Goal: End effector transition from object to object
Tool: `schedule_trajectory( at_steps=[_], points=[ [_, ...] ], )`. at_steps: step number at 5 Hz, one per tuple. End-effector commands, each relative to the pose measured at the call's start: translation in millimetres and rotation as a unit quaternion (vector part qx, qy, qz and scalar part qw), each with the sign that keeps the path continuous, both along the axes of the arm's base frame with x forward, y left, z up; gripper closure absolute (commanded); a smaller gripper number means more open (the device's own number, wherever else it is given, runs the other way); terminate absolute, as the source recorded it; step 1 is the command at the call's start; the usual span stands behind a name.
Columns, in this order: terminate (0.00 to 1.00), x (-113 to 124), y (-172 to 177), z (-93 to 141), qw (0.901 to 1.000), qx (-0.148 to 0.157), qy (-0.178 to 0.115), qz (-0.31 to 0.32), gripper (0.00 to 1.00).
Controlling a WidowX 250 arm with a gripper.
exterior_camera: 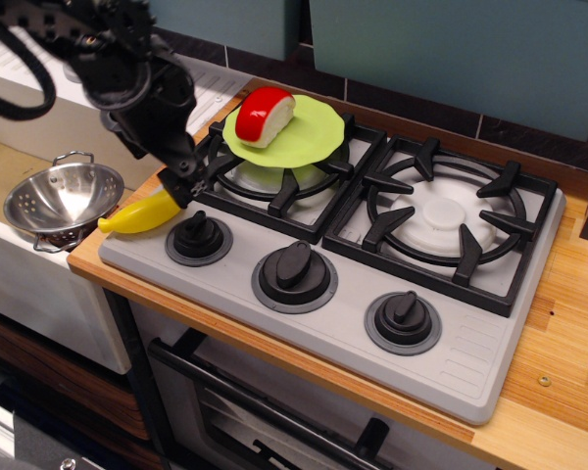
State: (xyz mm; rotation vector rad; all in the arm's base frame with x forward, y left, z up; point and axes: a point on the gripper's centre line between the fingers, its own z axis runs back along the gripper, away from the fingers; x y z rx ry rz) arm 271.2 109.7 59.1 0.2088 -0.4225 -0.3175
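Observation:
My black gripper (183,188) hangs from a bulky black arm with cables at the upper left. Its narrow fingers point down at the right end of a yellow banana (137,215), which lies on the stove's front left corner. The fingers look close together, but the arm blocks a clear look at the gap and I cannot tell if they touch the banana. A red and white cheese wedge (265,115) lies on a green plate (299,137) on the back left burner.
A grey stove (441,343) with two black grates and three knobs (295,274) sits on a wooden counter. A metal colander (59,201) stands in the sink to the left. A grey faucet is hidden behind the arm.

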Motion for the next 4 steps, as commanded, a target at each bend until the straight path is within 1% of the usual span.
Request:
schedule_trajectory(
  at_steps=[1, 3, 4],
  points=[
    [0.0, -4, 14, -12, 0.9994, 0.005, -0.033, -0.005, 0.0],
    [0.0, -4, 22, -41, 0.9984, -0.007, -0.056, -0.01, 0.0],
    [1.0, -1, 20, -45, 0.9993, -0.004, -0.035, -0.012, 0.0]
  ],
)
